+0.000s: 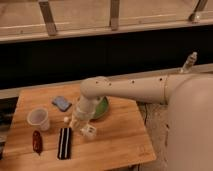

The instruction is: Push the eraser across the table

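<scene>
One gripper [78, 123] low over table [121, 145], shut; one eraser [64, 143], one cup [39, 119], one bowl [103, 108].

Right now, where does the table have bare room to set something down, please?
The widest bare patch is the table's front right as pictured, bordered by the green bowl and white bottle. A smaller one is the back left corner, beside the blue-grey pad. Front left is crowded: cup, red packet, eraser, and the gripper by the bottle.
</scene>
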`<state>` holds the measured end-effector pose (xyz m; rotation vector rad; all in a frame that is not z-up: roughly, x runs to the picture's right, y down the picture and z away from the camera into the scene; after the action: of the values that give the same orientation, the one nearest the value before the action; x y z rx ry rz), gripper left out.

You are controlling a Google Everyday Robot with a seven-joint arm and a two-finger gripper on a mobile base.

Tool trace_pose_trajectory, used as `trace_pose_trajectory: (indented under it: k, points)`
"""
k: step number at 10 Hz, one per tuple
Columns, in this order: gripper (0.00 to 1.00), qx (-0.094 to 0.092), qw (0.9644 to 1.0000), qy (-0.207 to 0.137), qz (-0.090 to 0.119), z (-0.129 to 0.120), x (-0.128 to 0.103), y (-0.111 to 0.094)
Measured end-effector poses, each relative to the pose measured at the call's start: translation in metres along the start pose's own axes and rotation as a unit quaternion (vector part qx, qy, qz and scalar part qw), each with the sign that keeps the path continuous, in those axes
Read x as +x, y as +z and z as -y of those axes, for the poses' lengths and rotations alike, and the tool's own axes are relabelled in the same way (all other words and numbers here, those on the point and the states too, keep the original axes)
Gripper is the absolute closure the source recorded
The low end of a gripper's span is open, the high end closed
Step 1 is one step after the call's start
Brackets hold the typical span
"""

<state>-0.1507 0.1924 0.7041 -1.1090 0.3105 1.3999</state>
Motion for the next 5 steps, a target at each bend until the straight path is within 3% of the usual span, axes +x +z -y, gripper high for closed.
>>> trace_pose_trajectory:
  k: [5]
  points:
    - [1.00,0.008,1.0000,0.001,-0.006,-0.0005,0.0000,0.0033]
